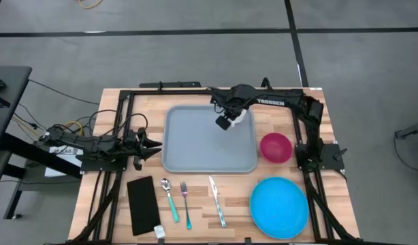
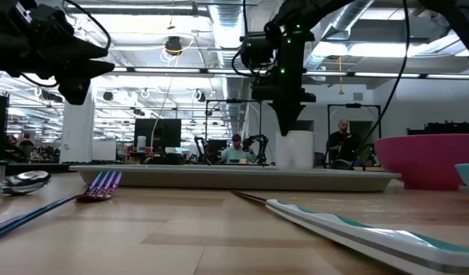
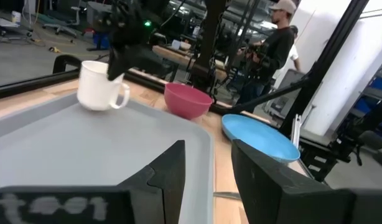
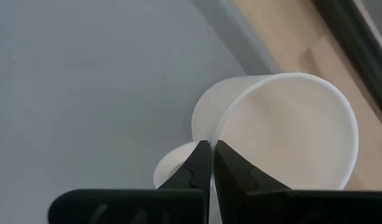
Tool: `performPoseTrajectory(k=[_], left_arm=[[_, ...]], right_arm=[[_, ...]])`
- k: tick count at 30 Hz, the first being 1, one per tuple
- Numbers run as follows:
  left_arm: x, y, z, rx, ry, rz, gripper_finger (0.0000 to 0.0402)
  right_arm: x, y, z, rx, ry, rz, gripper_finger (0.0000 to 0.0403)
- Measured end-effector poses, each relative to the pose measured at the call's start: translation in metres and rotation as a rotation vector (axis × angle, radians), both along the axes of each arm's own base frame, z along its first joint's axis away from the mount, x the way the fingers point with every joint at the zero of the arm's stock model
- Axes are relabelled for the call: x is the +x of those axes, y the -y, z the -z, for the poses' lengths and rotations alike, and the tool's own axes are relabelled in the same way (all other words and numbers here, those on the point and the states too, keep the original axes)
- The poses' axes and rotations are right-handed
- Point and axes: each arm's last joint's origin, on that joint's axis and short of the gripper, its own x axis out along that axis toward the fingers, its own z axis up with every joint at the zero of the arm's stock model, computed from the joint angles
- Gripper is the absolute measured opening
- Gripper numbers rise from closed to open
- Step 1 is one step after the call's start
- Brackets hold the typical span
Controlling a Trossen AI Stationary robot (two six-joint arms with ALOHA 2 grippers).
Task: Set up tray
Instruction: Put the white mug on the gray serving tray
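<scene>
The grey-blue tray [image 1: 202, 153] lies flat in the middle of the table. A white mug [image 1: 243, 116] stands upright on the tray's far right corner; it also shows in the left wrist view [image 3: 97, 87] and the low view [image 2: 297, 149]. My right gripper [image 1: 224, 123] is above the mug, shut on its rim. My left gripper [image 1: 156, 145] is open and empty, level, just off the tray's left rim [image 1: 165, 143], raised above the table in the low view [image 2: 74, 72]. My right gripper pinches the mug's wall at the rim [image 4: 213, 134], close to the handle [image 4: 172, 163]. One finger [image 4: 236, 171] is inside the mug and the other [image 4: 197, 168] outside. The fingers come from above, pointing down. The mug stands upright with its base on the tray.
A pink bowl [image 1: 276, 147] stands right of the tray and a round blue plate [image 1: 279, 206] near the front right. A black napkin [image 1: 142, 204], spoon [image 1: 169, 197], fork [image 1: 186, 203] and knife [image 1: 217, 201] lie in front of the tray. People stand in the room behind.
</scene>
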Motion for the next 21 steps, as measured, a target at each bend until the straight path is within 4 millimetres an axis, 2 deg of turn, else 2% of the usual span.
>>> performPoseTrajectory(k=[8, 21], left_arm=[[0.000, 0.000, 0.000, -0.001, 0.001, 0.000, 0.0119], [0.000, 0.000, 0.000, -0.001, 0.001, 0.001, 0.0119]], right_arm=[[-0.010, 0.016, 0.001, 0.037, -0.017, 0.065, 0.0000], [-0.012, 0.009, 0.014, 0.088, -0.009, 0.088, 0.0000]])
